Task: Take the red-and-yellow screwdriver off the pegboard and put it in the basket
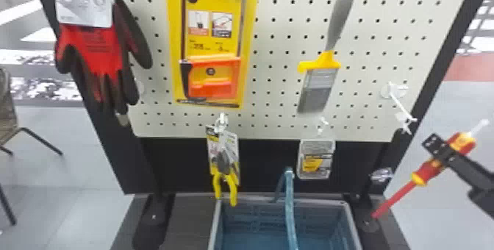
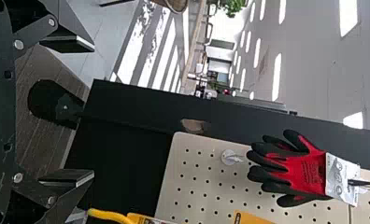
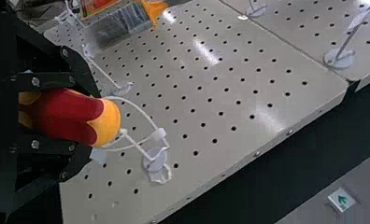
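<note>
Red-and-yellow screwdriver held, basket next

Nearest of all, the screwdriver is gripped by its handle in the jaws of the right gripper, which are closed on it. It is tilted, with its red shaft pointing down toward the basket's side. A thin white loop is fixed to the handle end. The left gripper is empty, and its jaws are wide open.

Past the grippers, the basket is set low down, under the pegboard. Room for the screwdriver can be seen inside it.

The white hook is seen on the board's right side. In the head view, the screwdriver looks to be apart from it, so the taking-off step seems almost done or just done. In the right wrist view, it cannot be told if the loop is fully free.

Next, the loop should be kept away from the hook. Then the screwdriver needs to be carried left, held over the basket, lowered inside, and let go.
</note>
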